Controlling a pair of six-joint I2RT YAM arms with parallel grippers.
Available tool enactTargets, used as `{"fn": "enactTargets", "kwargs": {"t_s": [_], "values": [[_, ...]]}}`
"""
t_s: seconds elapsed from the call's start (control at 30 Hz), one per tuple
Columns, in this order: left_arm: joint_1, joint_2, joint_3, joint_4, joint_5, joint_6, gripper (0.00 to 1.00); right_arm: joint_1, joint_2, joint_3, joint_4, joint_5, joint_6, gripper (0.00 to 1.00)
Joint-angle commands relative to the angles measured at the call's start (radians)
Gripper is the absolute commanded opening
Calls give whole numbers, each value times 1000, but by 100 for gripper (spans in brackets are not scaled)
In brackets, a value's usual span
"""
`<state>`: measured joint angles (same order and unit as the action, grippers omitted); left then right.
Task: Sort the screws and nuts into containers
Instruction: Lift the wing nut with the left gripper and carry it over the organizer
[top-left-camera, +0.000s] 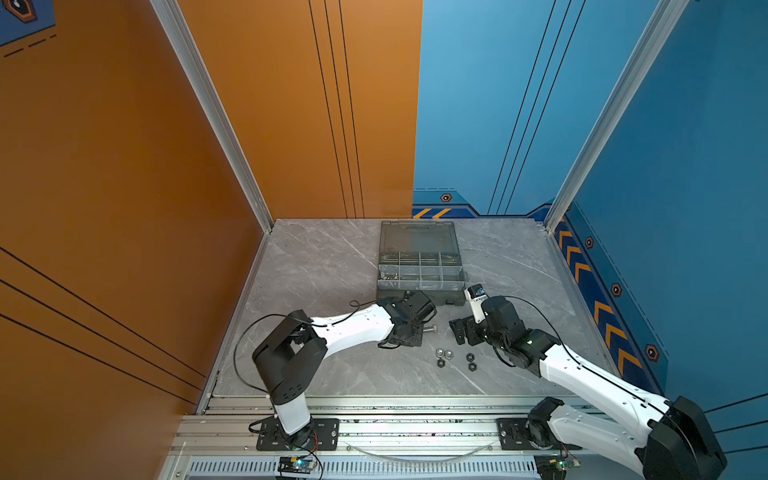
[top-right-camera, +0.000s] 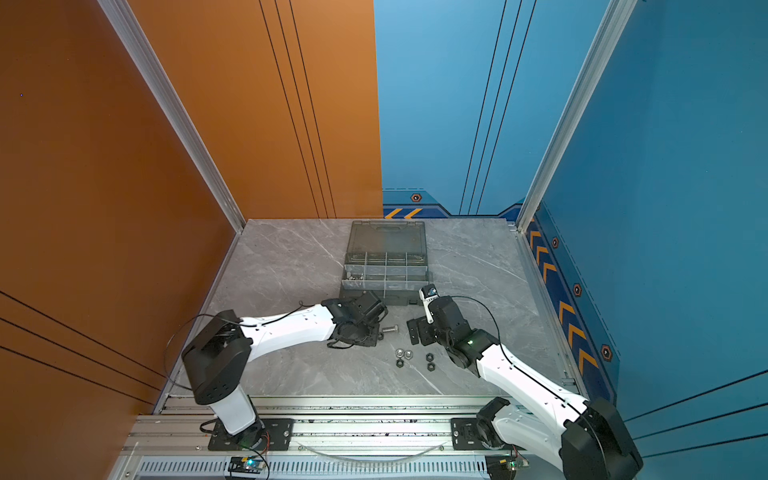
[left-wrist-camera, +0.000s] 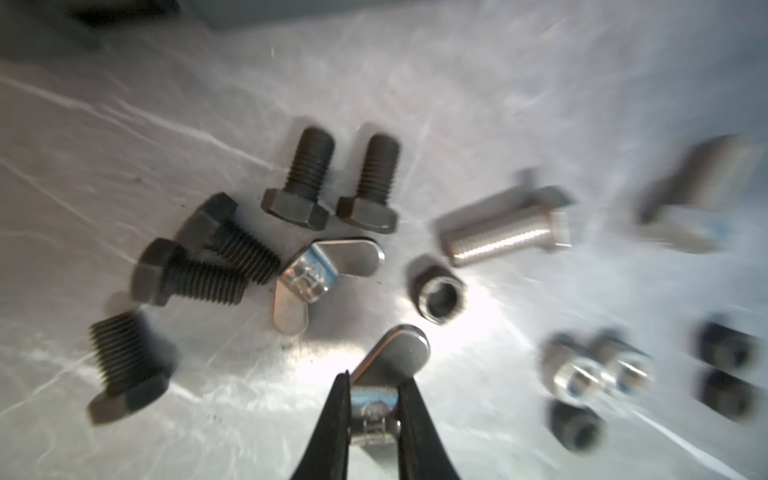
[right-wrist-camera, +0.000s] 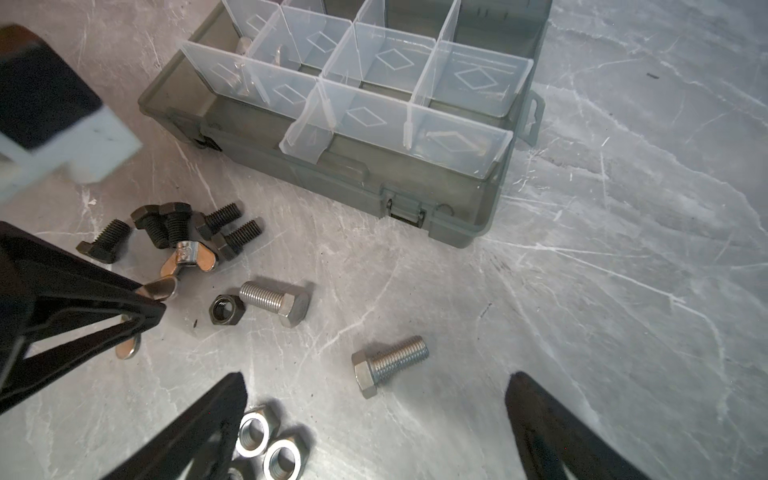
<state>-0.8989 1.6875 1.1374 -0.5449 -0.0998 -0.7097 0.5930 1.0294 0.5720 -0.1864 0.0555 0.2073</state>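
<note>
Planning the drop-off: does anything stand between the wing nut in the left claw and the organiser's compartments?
Nothing tall. The left claw grips the wing nut; the organiser case is open; only loose bolts and nuts lie flat between.

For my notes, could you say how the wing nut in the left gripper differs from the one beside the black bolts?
The held wing nut is clamped by the left gripper; the loose wing nut lies free. The held one clears the black bolts; the loose one touches them. Both are silver.
</note>
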Motion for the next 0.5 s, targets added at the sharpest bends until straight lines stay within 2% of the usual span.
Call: {"fn": "enactTargets", "kwargs": {"t_s": [0.0, 0.23, 0.47], "values": [[29, -100, 26, -21, 35, 52, 0, -10, -40, -10, 10, -8, 13, 100], [198, -161, 66, 12, 54, 183, 0, -16, -60, -11, 1, -3, 12, 100], [341, -46, 188, 63, 70, 312, 0, -16, -51, -9, -4, 3, 22, 100]]}}
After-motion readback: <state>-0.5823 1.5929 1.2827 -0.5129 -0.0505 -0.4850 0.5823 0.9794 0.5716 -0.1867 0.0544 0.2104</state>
